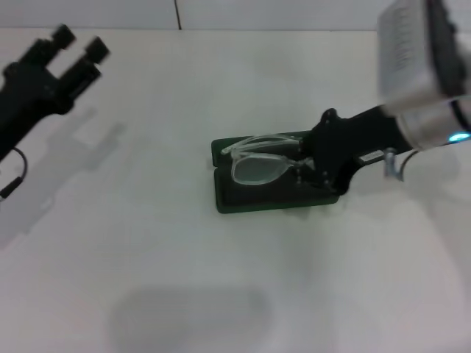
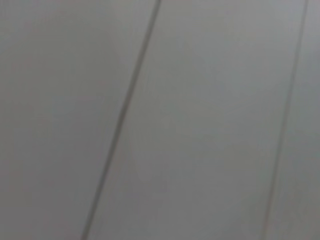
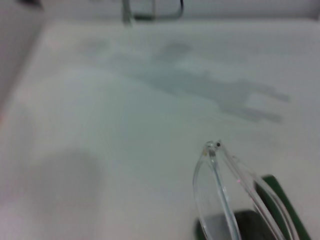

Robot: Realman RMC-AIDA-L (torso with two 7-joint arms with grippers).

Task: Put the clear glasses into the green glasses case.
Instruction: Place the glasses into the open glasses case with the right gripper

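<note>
The green glasses case (image 1: 250, 200) lies open in the middle of the white table. The clear glasses (image 1: 254, 165) sit over its open inside, folded, one lens facing up. My right gripper (image 1: 305, 168) reaches in from the right and is shut on the right end of the frame. In the right wrist view the clear glasses (image 3: 220, 200) fill the near corner, with a strip of the green glasses case (image 3: 282, 202) under them. My left gripper (image 1: 79, 43) hangs open at the far left, well away from the case.
The white table (image 1: 147, 257) stretches around the case, and a pale wall with a dark seam (image 1: 177, 15) runs behind it. The left wrist view shows only a grey surface with thin lines (image 2: 125, 110).
</note>
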